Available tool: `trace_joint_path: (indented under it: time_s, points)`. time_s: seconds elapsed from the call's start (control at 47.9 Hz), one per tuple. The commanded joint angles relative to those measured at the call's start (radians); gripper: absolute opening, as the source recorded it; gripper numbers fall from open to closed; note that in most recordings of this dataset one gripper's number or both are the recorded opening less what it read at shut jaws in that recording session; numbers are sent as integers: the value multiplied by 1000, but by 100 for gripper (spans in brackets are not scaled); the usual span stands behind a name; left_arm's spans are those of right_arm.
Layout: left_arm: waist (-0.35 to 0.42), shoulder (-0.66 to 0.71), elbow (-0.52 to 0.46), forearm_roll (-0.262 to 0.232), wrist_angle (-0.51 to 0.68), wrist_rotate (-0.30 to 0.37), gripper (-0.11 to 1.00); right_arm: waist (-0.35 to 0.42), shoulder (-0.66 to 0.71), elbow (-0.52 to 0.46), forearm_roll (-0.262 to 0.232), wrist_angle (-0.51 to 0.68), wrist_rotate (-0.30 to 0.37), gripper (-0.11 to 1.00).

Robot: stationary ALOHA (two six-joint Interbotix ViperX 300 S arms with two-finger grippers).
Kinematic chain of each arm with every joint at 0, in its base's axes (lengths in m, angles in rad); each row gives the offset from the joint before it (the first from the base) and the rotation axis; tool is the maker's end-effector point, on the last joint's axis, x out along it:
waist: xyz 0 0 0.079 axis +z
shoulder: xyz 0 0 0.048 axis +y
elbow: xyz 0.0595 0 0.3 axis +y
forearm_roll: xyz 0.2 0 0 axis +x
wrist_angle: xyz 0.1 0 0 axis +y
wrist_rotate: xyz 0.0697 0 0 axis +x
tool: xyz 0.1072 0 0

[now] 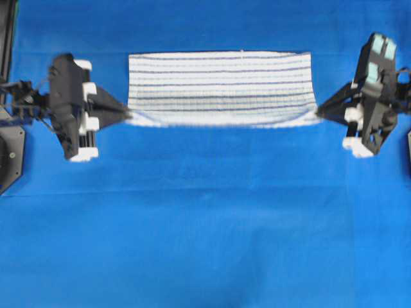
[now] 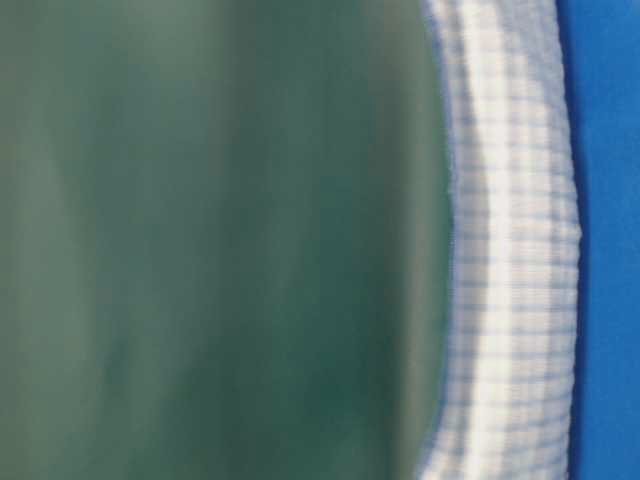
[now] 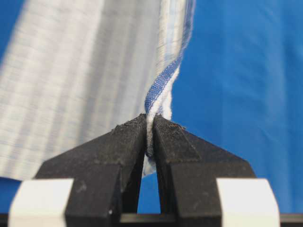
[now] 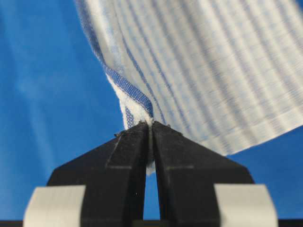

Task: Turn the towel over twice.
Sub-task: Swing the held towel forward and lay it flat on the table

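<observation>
The towel, white with thin blue stripes, hangs stretched between my two grippers above the blue sheet, its near edge lifted and its far edge toward the back. My left gripper is shut on the towel's near left corner; in the left wrist view the twisted hem runs into the closed left gripper. My right gripper is shut on the near right corner. In the right wrist view the towel fans out from the pinched right gripper. The table-level view catches a blurred band of the towel.
A plain blue sheet covers the whole table. Black arm mounts stand at the left edge and the right edge.
</observation>
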Motion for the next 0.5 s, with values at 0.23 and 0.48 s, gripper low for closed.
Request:
trace_joint_path:
  time_s: [0.23,0.48]
  points:
    - [-110,202,-29,-2,-21,-87,3,143,140,34,3,-158,130,5]
    - [-218,247,-46,-2,-17,-112,3,261,241,-9,8,-184,225,5]
